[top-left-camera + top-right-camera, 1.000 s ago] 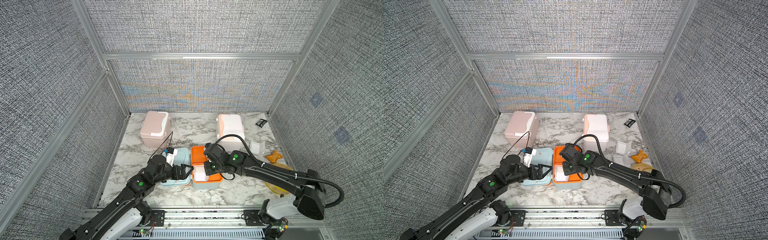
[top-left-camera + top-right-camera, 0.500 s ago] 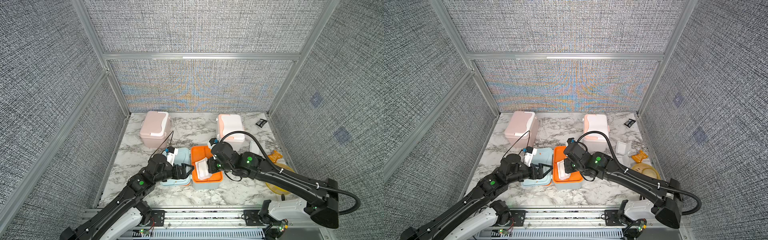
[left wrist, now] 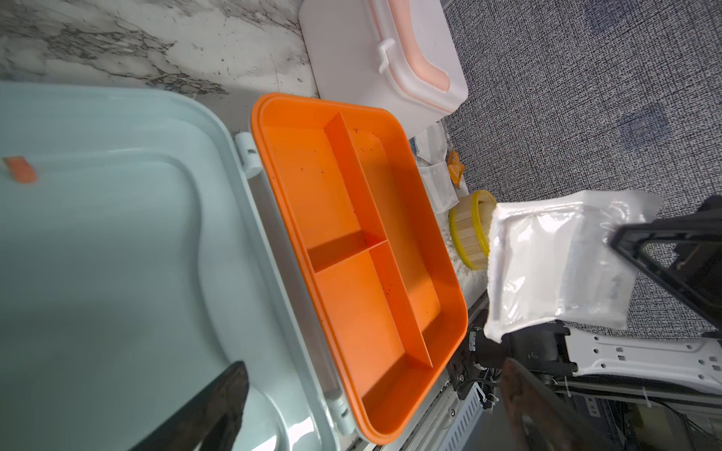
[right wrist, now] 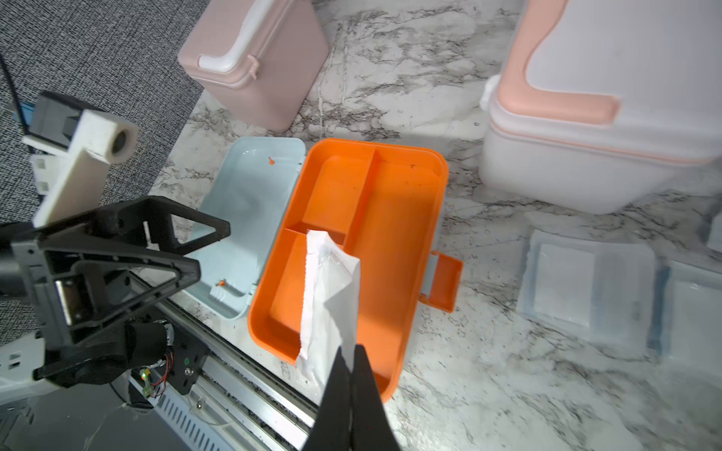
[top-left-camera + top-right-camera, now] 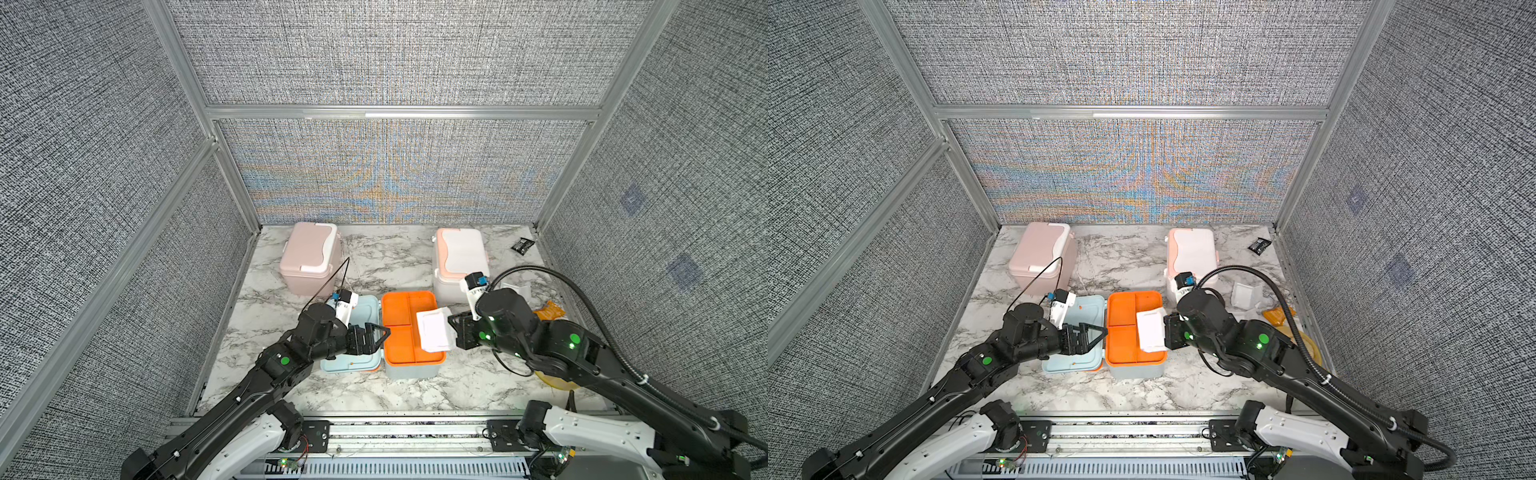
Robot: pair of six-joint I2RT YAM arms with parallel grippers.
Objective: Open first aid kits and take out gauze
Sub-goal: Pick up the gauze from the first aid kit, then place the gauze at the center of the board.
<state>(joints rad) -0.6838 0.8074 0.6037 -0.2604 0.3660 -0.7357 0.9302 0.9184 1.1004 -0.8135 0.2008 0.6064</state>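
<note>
Gauze: flat white pad, clear crinkled wrapper, pinched by right hand; left hand spread.

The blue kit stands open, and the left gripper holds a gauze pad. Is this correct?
Wrong arm: the right gripper, shut, holds the gauze pad, as the right wrist view shows; the left gripper is open, empty. The blue kit does stand open.

The marble table carries a pink kit far left, a white-and-peach kit far right, an open blue kit mid-front, gauze pads by the right edge and a black packet in the far right corner.
</note>
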